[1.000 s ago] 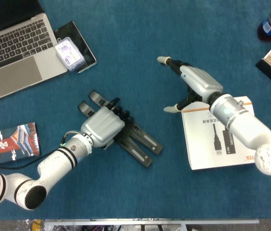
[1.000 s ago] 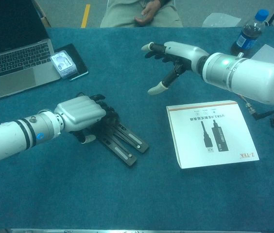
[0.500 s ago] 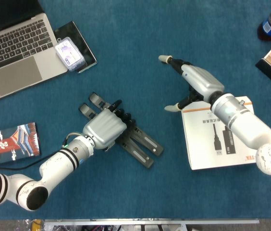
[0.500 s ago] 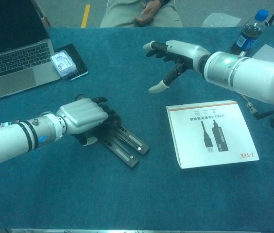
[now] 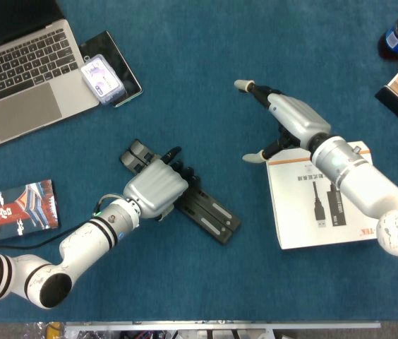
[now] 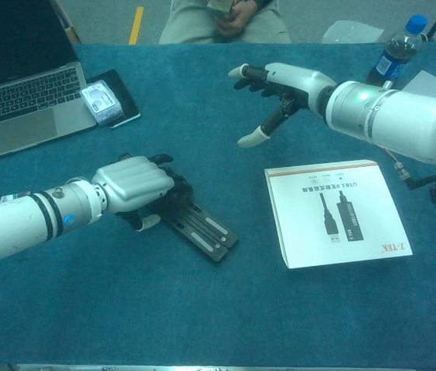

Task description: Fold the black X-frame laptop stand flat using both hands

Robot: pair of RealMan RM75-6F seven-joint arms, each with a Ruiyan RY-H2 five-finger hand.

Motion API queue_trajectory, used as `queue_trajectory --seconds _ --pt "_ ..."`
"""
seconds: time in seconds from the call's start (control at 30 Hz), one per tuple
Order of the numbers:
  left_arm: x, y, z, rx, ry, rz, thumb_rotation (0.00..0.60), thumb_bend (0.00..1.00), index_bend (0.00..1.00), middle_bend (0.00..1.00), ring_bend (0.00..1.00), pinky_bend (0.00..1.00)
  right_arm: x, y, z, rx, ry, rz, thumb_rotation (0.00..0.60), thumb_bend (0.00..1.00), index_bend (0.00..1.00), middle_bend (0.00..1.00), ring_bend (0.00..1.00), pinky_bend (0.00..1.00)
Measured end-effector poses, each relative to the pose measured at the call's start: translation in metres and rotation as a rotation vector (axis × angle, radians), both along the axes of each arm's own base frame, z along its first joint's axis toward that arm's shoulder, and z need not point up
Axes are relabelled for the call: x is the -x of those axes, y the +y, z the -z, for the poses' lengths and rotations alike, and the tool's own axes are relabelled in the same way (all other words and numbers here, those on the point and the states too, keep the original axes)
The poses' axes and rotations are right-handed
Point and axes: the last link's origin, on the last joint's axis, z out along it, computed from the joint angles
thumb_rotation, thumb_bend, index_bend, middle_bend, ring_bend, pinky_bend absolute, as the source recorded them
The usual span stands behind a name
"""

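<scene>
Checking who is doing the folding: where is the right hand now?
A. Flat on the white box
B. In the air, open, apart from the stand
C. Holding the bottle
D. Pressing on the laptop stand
B: the right hand is open, holding nothing, clear of the laptop stand.

A dark teal felt-like cloth covers the table [image 6: 226, 309] in even, soft light. Beyond its far edge, at 12 o'clock in the chest view, lies grey floor [image 6: 102, 19] with a yellow stripe [image 6: 136, 23].
</scene>
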Motion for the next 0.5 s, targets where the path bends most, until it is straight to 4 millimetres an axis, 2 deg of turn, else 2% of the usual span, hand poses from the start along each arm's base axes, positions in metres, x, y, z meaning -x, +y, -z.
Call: queue_trajectory --seconds 0.4,0.5 --pt "0.0 0.0042 -0.0061 0.0 -0.032 -0.028 0.6 0.44 0.2 0.52 0.21 0.0 -0.002 -0.0005 0.0015 -0.001 0.001 -0.002 0.6 0.0 0.0 0.09 0.0 0.0" --pt "0.0012 0.0048 -0.0065 0.001 -0.026 -0.029 0.6 0.44 0.16 0.44 0.18 0.0 -0.0014 -0.0007 0.0016 -0.001 0.003 0.001 0.6 0.0 0.0 0.09 0.0 0.0"
